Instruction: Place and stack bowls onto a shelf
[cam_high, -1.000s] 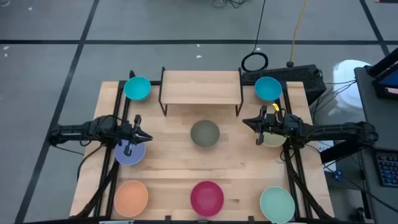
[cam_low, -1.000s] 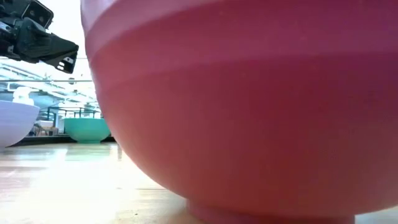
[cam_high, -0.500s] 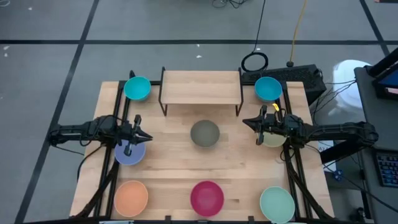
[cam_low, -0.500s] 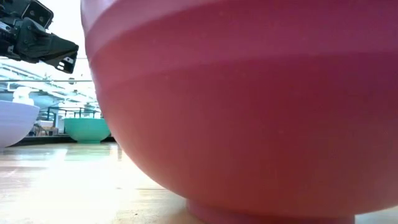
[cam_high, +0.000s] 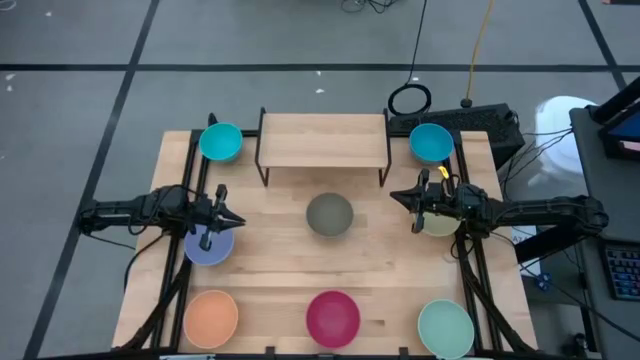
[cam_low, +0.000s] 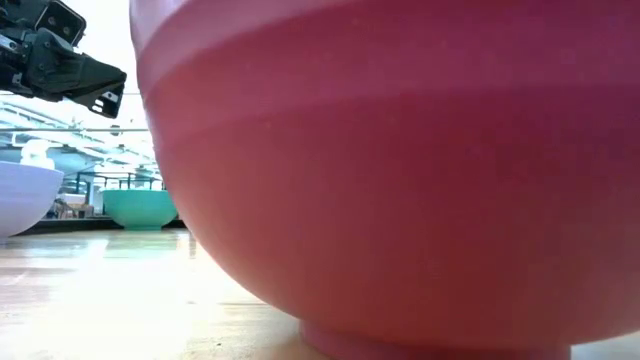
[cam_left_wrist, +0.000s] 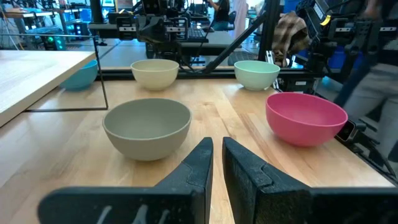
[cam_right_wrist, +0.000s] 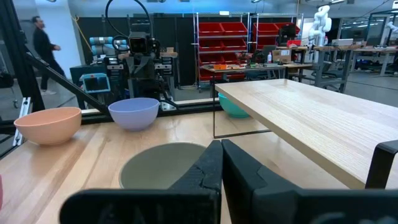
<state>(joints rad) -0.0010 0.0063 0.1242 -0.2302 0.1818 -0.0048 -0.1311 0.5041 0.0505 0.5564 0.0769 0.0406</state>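
From my station, the shelf stood at the table's far edge, a pale wooden plank on thin black legs, nothing on it. The eight smooth, round bowls were spread about the wooden tabletop: the olive-grey bowl just in front of the shelf, a cyan-blue bowl off the shelf's left end and another off its right. The orange bowl, magenta bowl and mint green bowl lined the near edge. I saw the left gripper above the lavender bowl, its dark fingers a narrow slit apart, holding nothing. The right gripper hung beside the cream bowl, fingers pressed together, empty.
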